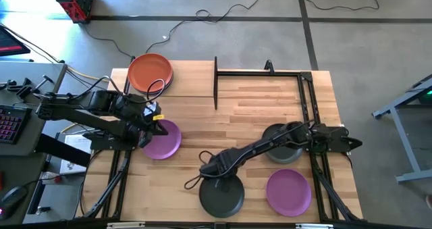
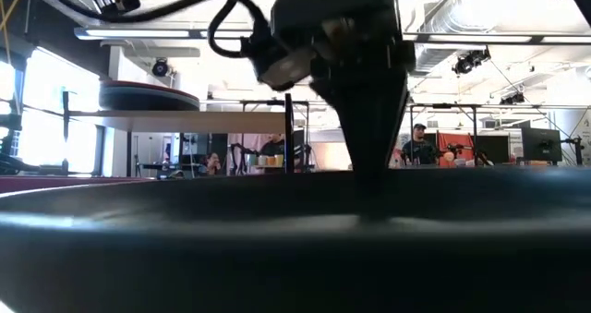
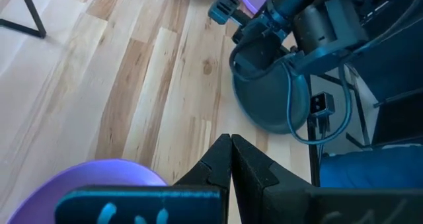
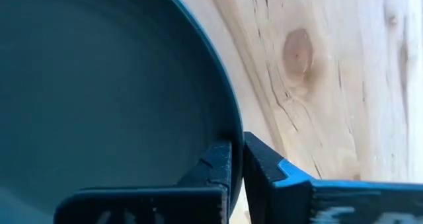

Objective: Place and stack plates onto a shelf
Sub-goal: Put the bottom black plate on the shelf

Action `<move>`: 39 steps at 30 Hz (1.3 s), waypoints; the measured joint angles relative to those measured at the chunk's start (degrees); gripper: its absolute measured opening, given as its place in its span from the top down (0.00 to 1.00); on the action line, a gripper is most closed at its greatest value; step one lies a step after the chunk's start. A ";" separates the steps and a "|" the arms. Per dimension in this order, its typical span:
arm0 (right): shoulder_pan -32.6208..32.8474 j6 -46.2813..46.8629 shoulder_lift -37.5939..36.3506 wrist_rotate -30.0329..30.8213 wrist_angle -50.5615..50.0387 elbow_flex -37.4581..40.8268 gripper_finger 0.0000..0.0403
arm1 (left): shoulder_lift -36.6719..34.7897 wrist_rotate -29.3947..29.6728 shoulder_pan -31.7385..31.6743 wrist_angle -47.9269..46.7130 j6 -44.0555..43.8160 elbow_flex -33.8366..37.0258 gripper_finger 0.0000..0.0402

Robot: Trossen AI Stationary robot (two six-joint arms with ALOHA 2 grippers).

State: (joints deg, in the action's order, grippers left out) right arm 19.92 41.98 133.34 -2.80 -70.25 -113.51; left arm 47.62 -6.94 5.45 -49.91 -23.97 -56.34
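From above, I am reaching my right gripper (image 1: 210,167) down to the rim of a round dark grey matte plate (image 1: 221,196) lying near the front edge of the plank-striped wooden tabletop (image 1: 250,107), while my left gripper (image 1: 150,121) is hanging over the edge of a round purple plate (image 1: 162,140); a second purple plate (image 1: 289,192) and another dark grey plate (image 1: 283,152) are lying nearby, and an orange plate (image 1: 150,71) is sitting on the small light-wood shelf (image 1: 182,86) at the back. At table height, the grey plate's rim is filling the foreground with my arm coming down onto it. Through my left wrist, my fingers (image 3: 218,163) are pressed together with nothing between them, just beside the purple plate (image 3: 86,181). Through my right wrist, my fingers (image 4: 218,163) are pinching the grey plate's (image 4: 99,85) rim. I judge the pickup is in hand; next I need to lift without tilting and carry it to the shelf.
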 joint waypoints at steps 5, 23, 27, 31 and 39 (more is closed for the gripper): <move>-0.56 0.99 -3.20 -0.21 -1.05 0.00 1.00 | 0.36 0.35 0.00 -0.39 -5.76 0.00 1.00; -5.62 1.17 -13.79 5.80 -5.83 0.00 1.00 | 5.49 4.35 -0.02 -3.41 -7.32 0.00 1.00; -7.76 -0.53 -16.35 6.64 -6.02 0.00 1.00 | 6.03 7.05 -0.07 -3.40 -7.32 0.00 1.00; -11.00 -2.53 -19.33 8.92 -7.01 0.00 1.00 | 6.10 9.13 -0.28 -3.25 -7.36 0.00 1.00; -21.73 -10.41 -24.36 10.88 -5.23 0.00 1.00 | 6.11 16.66 -0.28 -2.34 -7.46 0.00 1.00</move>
State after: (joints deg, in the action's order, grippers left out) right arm -1.81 31.57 108.98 8.08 -75.48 -113.51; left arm 53.73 9.72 5.17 -52.25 -31.43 -56.34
